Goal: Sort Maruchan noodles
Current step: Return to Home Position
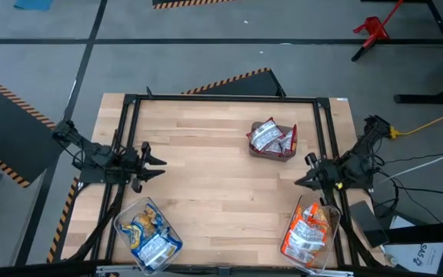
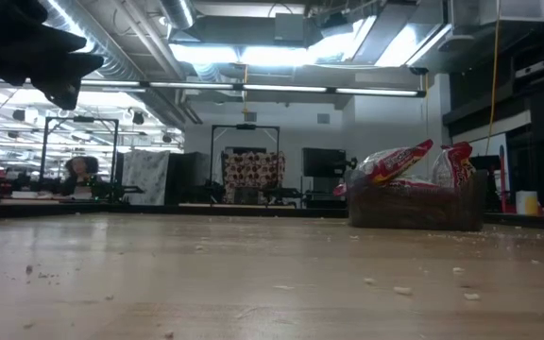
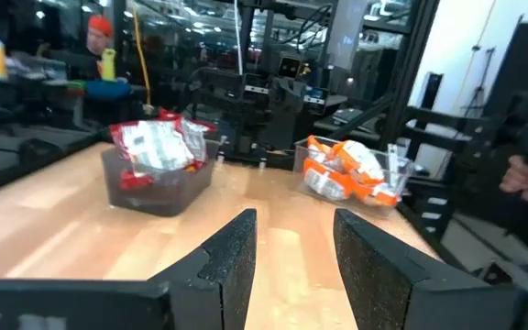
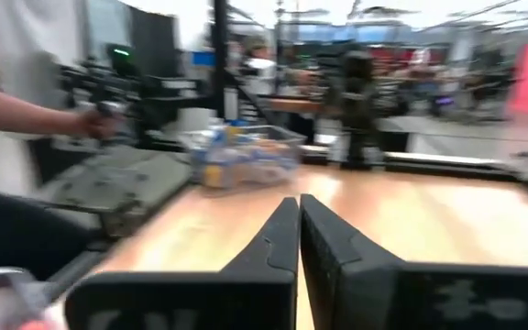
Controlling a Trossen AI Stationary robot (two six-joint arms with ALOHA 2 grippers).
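Your left gripper [image 3: 293,220] fills the foreground of its wrist view, its two dark fingers [image 3: 232,257] standing moderately apart with bare wood showing in the gap. Nothing is held between them and nothing touches them. From above, you see this gripper [image 1: 158,163] hovering over the left edge of the wooden table [image 1: 206,192], pointing inward.

Your right gripper [image 4: 299,200] has its fingers [image 4: 269,243] pressed together, leaving only a thin slit, and it holds nothing. In the high view it [image 1: 302,182] sits at the right edge of the table, pointing inward toward the left arm, well apart from it.

All the Maruchan noodles you can see lie in containers. The blue-yellow packets [image 1: 148,238] sit in the clear bin [image 1: 121,223] at the near left corner, just below the left arm. The orange packets [image 1: 306,231] are piled in the other clear bin [image 1: 332,221] at the near right corner, beside the right arm. The red packets [image 1: 270,137] stand bunched in the small brown box [image 1: 275,156] toward the far right of the table, their tops rising above its rim in the low view [image 2: 399,162].

A person's hand [image 4: 99,119] shows beyond the table edge in the right wrist view.
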